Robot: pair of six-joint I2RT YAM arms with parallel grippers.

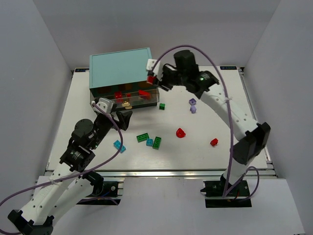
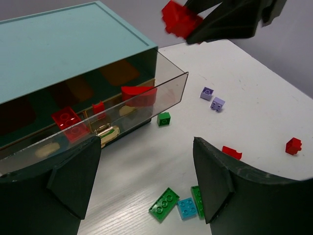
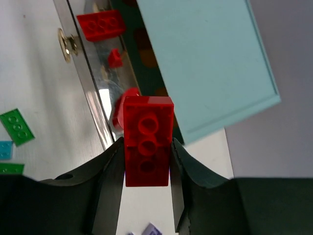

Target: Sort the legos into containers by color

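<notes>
One red studded plastic brick [image 3: 148, 117] is pinched in the right hand [image 3: 146, 152], poised above the pulled-out brownish translucent drawer [image 2: 171, 88] holding other red pieces [image 2: 66, 117], left hand [image 2: 145, 147] spread wide nearby: centre it inside the rim, lower, then release.

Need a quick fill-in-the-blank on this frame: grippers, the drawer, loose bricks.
1. The right gripper is shut on a ____ brick.
2. The left gripper stands ____ and holds nothing.
3. The pulled-out drawer holds only ____ pieces.
4. Out past the drawer, side by side, lie ____ lavender bricks.
Missing words: red; open; red; two.
</notes>
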